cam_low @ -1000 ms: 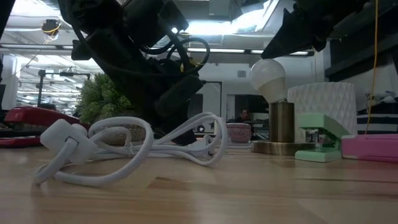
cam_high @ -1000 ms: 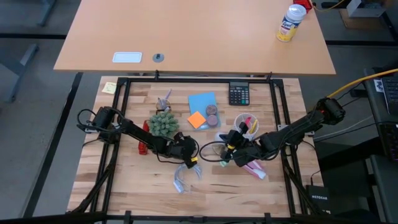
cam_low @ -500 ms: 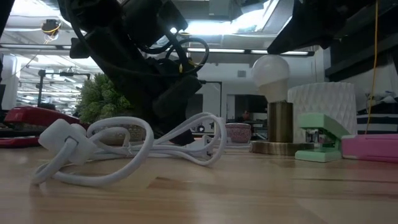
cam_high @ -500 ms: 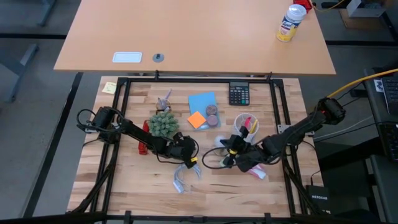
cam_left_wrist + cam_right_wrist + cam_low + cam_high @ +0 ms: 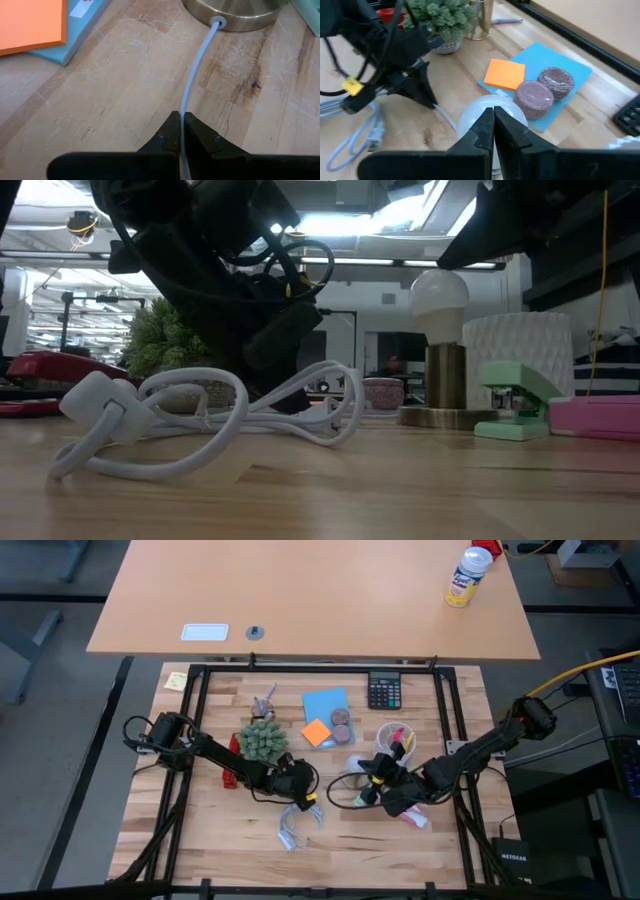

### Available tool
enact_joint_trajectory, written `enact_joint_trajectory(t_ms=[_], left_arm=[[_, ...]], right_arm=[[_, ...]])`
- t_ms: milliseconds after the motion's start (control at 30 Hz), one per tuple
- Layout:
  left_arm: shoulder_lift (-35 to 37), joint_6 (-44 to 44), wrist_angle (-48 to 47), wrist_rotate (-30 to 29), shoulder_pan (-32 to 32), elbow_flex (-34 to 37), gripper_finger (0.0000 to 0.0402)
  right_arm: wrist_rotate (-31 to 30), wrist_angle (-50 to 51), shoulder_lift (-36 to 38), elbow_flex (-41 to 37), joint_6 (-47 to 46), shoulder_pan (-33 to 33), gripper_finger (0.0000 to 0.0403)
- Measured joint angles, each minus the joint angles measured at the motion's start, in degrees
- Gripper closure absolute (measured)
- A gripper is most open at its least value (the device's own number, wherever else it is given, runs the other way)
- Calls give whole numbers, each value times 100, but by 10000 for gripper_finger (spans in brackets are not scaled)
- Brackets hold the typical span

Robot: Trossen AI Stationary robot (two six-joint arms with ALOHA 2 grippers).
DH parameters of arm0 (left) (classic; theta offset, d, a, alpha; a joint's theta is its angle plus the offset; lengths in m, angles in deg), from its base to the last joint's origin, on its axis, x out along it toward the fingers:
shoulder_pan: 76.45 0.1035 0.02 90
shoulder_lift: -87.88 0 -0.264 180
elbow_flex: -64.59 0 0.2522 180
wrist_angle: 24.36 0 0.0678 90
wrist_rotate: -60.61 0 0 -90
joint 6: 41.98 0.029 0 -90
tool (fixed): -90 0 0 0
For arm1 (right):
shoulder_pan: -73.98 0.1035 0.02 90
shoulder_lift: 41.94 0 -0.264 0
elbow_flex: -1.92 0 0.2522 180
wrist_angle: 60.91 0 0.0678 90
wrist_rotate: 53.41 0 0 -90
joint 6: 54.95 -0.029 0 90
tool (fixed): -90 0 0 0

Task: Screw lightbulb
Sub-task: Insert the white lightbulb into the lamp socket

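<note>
The lightbulb [image 5: 440, 295] stands upright, frosted globe up, its neck in the brass lamp socket [image 5: 447, 385] on the wooden table. My right gripper [image 5: 493, 114] is shut and hovers right over the globe [image 5: 470, 112], slanting down from the table's right. My left gripper [image 5: 181, 131] is shut on the lamp's white cord [image 5: 195, 75] a short way from the brass base [image 5: 235, 12]. The rest of the cord lies in loops [image 5: 200, 415] near the table's front, with its plug end [image 5: 95, 400] on the wood. My left gripper pinches the white cord [image 5: 183, 112] between its two fingers, a short way from where it leaves the brass base. The fingers slant down from the table's left and lie along the cord, which runs slack along the table. My right gripper's shut fingertips are at the top of the globe [image 5: 507, 111]; whether they touch it I cannot tell.
A potted plant [image 5: 262, 740] and a red stapler [image 5: 231, 768] sit behind my left arm. A blue pad with orange notes [image 5: 325, 708], a calculator [image 5: 384, 691] and a white cup of pens [image 5: 392, 740] lie farther back. A mint stapler [image 5: 515, 398] stands beside the lamp.
The lightbulb leaned toward the table's left on the socket a second ago and now stands upright. My left gripper has kept its hold on the cord.
</note>
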Motion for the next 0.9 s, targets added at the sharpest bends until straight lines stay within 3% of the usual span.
enact_joint_trajectory(t_ms=[567,900], left_arm=[[-2,-37,-40,14,-8,8,398],[-7,-108,-37,48,-33,7,366]], right_arm=[[-58,158,-4,-7,-215,-2,386],[-100,230,-7,-7,-455,-2,386]])
